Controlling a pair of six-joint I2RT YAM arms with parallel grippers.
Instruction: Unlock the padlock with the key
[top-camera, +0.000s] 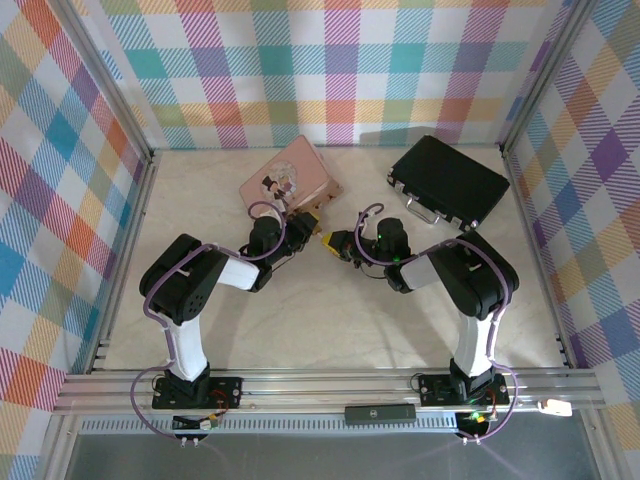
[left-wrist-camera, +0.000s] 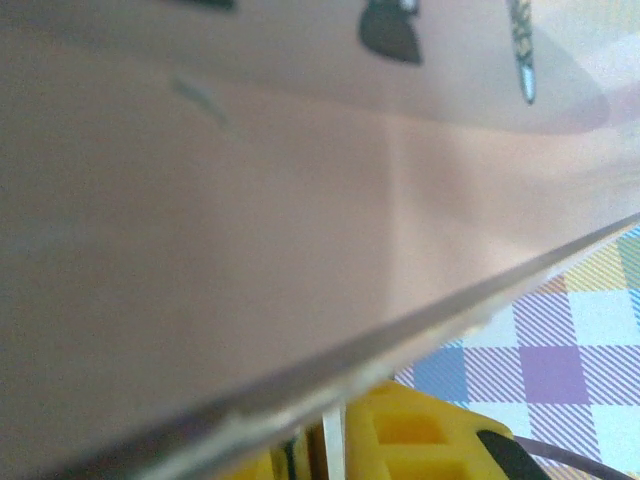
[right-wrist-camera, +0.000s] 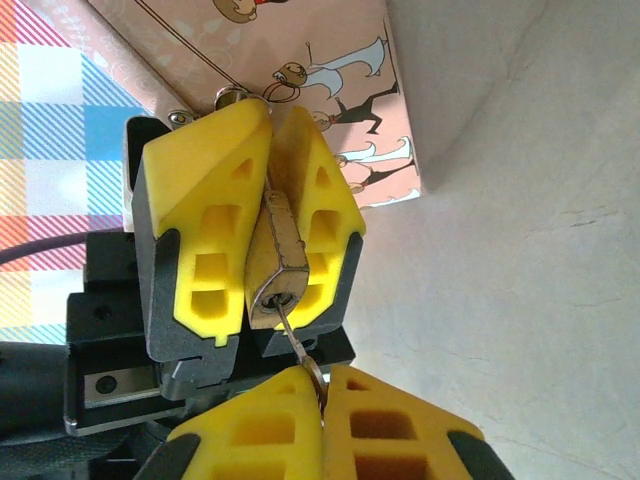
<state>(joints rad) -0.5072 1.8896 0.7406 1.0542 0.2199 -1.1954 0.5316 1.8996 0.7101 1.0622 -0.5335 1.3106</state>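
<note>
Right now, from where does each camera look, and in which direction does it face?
Top external: above and behind the bases, facing down on the table; left arm and right arm show whole.
Left wrist: on the left arm, facing the pink box side from very close, blurred; a yellow finger shows at the bottom.
Right wrist: on the right arm, facing the left claw shut on the padlock; its own right claw holds the key in the keyhole.
Shared: the pink box stands in all three views.

The small brass-gold padlock (right-wrist-camera: 275, 270) is half hidden in the left hand (right-wrist-camera: 268, 150), the thin metal key (right-wrist-camera: 290, 330) in the right hand (right-wrist-camera: 322, 385).
</note>
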